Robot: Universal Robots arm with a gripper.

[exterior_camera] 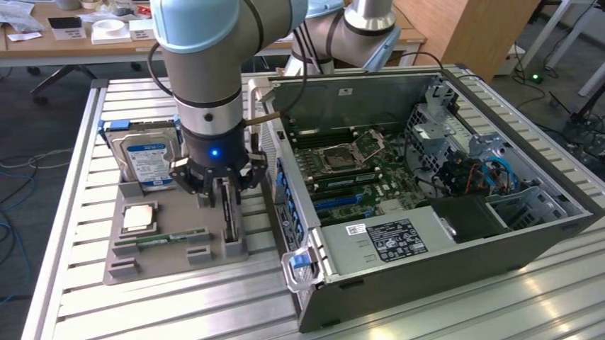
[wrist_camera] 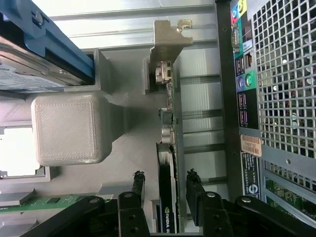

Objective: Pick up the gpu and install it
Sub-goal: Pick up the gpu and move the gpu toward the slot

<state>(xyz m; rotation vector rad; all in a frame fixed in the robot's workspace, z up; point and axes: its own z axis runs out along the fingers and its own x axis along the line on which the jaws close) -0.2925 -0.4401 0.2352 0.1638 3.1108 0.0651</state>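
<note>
Two fingers (wrist_camera: 193, 195) of my gripper (exterior_camera: 225, 185) spread wide, straddling gpu (wrist_camera: 168, 158), gap either side, nothing held. It stands on edge in gray holder (exterior_camera: 175, 263) slot beside computer case (exterior_camera: 426, 255), top edge up for pinching.

We think this is a robotics laboratory or a technical workshop, set inside an office-like room. A grey industrial robot arm (exterior_camera: 212, 64) with a black pincer (exterior_camera: 223, 188) hangs over a tabletop (exterior_camera: 142, 304) made of ribbed aluminium profiles, as test rigs often have. On it lies a desktop computer (exterior_camera: 426, 262) with its side cover off, so the circuit board is open to view. Beside it a grey plastic holder (exterior_camera: 170, 265), which looks 3D-printed, keeps loose computer parts such as a hard drive (exterior_camera: 149, 157). Behind, we see wooden desks (exterior_camera: 57, 44) with small white things, the foot of a rolling chair (exterior_camera: 66, 74), and cables (exterior_camera: 11, 170) on the dark floor.
</note>
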